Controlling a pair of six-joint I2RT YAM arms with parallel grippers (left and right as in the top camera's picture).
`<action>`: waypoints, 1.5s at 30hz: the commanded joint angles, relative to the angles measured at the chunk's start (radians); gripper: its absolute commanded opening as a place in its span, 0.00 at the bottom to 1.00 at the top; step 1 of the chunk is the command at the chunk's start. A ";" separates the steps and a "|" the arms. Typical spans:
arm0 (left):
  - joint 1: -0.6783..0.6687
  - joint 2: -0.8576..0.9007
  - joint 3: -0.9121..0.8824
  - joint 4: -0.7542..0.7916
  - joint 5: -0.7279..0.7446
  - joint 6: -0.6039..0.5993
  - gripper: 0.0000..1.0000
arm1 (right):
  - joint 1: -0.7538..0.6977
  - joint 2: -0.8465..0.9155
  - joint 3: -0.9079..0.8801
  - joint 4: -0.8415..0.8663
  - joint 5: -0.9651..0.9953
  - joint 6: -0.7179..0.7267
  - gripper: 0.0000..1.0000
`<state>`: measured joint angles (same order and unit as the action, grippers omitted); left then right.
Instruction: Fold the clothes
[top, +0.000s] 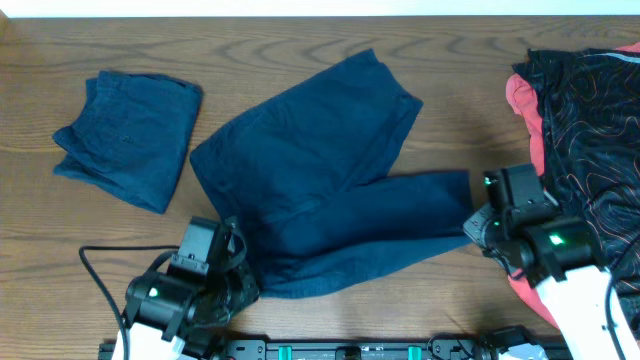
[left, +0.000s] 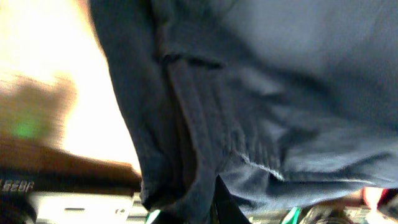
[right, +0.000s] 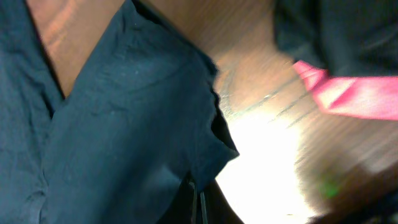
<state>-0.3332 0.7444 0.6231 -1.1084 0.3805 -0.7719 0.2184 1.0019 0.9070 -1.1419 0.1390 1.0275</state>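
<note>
A navy-blue pair of shorts (top: 320, 170) lies spread in the middle of the table, one leg toward the far side, the other toward the right. My left gripper (top: 235, 262) is shut on its near-left waist edge (left: 205, 186). My right gripper (top: 478, 222) is shut on the hem corner of the right leg (right: 208, 168). A second navy garment (top: 125, 135) lies folded at the left.
A heap of clothes, black with orange lines and a red piece (top: 585, 130), lies at the right edge; its red cloth shows in the right wrist view (right: 354, 93). A black cable (top: 95, 275) loops at the near left by the arm base.
</note>
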 joint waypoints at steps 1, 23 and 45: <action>-0.034 -0.065 0.004 -0.039 0.028 0.012 0.06 | -0.019 -0.036 0.056 0.005 0.094 -0.117 0.01; -0.036 0.079 0.011 0.606 -0.709 -0.135 0.06 | 0.028 0.602 0.474 0.755 -0.043 -0.710 0.01; 0.171 0.644 0.011 1.141 -0.786 -0.146 0.16 | 0.147 1.084 0.474 1.498 -0.106 -0.805 0.01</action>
<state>-0.1719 1.3613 0.6273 0.0212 -0.3729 -0.9154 0.3496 2.0430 1.3605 0.3241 0.0303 0.2573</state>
